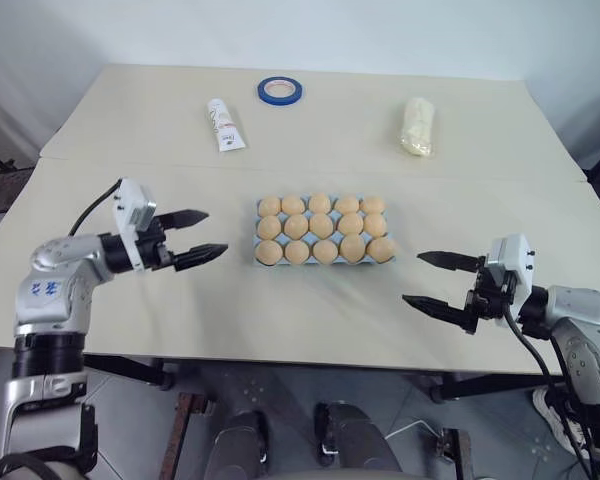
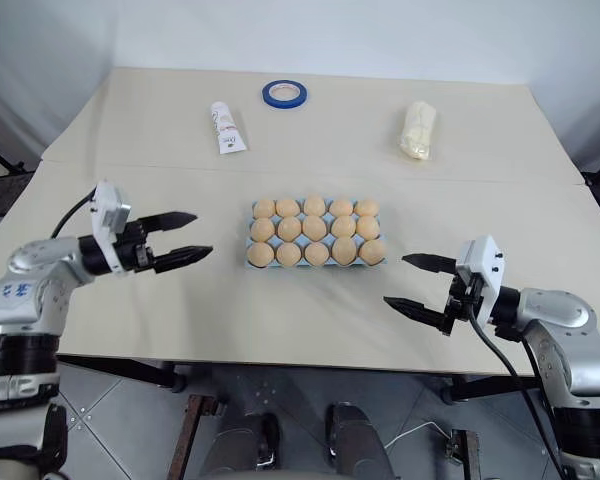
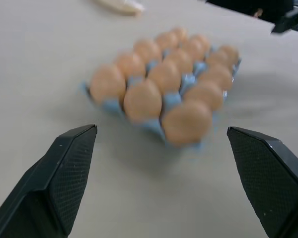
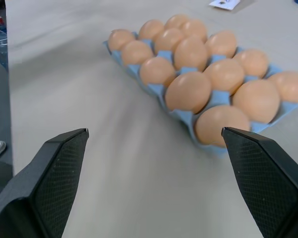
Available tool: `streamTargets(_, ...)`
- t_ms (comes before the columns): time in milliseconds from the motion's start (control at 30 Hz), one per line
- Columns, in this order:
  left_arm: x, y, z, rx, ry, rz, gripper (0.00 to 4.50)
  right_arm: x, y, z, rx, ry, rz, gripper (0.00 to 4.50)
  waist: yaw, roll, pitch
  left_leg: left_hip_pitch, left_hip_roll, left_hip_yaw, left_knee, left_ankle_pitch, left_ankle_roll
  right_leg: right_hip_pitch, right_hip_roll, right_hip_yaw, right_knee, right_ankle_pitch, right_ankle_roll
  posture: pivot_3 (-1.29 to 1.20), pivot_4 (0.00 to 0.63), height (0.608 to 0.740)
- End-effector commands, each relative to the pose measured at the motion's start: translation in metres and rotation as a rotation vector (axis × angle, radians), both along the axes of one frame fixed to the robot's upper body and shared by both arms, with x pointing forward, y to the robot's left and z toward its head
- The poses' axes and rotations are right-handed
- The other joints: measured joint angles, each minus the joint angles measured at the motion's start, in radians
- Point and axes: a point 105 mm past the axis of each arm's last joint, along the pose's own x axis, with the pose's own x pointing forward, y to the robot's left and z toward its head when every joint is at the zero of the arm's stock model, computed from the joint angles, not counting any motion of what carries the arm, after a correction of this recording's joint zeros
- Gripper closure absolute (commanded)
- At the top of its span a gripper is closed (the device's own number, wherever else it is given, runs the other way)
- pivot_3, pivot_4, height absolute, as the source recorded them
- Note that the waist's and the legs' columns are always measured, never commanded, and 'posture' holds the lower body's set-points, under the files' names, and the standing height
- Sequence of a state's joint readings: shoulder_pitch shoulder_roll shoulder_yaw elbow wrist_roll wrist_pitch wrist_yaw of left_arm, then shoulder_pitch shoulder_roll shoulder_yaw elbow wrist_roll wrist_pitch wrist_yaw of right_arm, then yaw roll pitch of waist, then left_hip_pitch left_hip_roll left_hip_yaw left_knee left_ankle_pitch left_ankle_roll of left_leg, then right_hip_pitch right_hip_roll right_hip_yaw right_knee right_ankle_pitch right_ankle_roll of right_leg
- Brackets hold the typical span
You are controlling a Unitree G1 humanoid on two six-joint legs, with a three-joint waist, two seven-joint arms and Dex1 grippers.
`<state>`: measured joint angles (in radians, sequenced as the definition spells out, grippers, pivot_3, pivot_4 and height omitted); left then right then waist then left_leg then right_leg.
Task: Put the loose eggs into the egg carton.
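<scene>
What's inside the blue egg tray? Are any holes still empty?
The egg carton holds tan eggs in three rows of five, so every cup looks full. The eggs cover the cup bottoms, so those can't be seen.

- My head views are bright and evenly lit; the pale beige table (image 1: 310,310) shows no glare.
- Soft shadows lie under my open grippers.
- My left wrist view smears the tan-orange eggs (image 3: 161,82) at 12 o'clock.
</scene>
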<state>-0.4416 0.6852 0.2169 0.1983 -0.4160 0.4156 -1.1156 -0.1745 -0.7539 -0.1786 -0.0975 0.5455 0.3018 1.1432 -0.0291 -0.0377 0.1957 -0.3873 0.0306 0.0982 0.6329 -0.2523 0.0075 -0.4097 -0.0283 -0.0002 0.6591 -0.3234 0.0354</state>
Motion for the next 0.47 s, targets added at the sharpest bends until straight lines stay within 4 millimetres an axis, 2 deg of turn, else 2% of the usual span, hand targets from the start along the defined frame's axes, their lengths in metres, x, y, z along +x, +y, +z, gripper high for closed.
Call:
streamTargets(33,-0.008,0.005,0.009,0.075,-0.090,0.011,0.04,0.004,0.006,0.005,-0.008,-0.033,0.041,0.00,0.002,0.000,0.000,0.000,0.000,-0.001,0.000,0.000,0.000,0.000,0.000,0.000,0.000,0.000,0.000,0.00,0.150,0.740)
streamTargets(167,-0.014,0.007,0.002,0.073,-0.077,0.027,0.04,0.009,0.011,0.005,-0.008,-0.036,0.063,0.00,0.002,0.000,0.000,0.000,0.000,-0.001,-0.002,0.000,0.000,0.000,-0.001,-0.001,-0.002,0.000,-0.001,0.00,0.150,0.740)
streamTargets(467,-0.018,0.006,0.005,0.059,-0.114,0.030,0.04,0.012,0.016,0.004,-0.012,-0.030,0.090,0.00,0.001,0.000,0.000,-0.001,0.000,-0.002,-0.004,-0.001,-0.001,-0.001,-0.001,-0.002,-0.003,-0.001,-0.002,0.00,0.150,0.740)
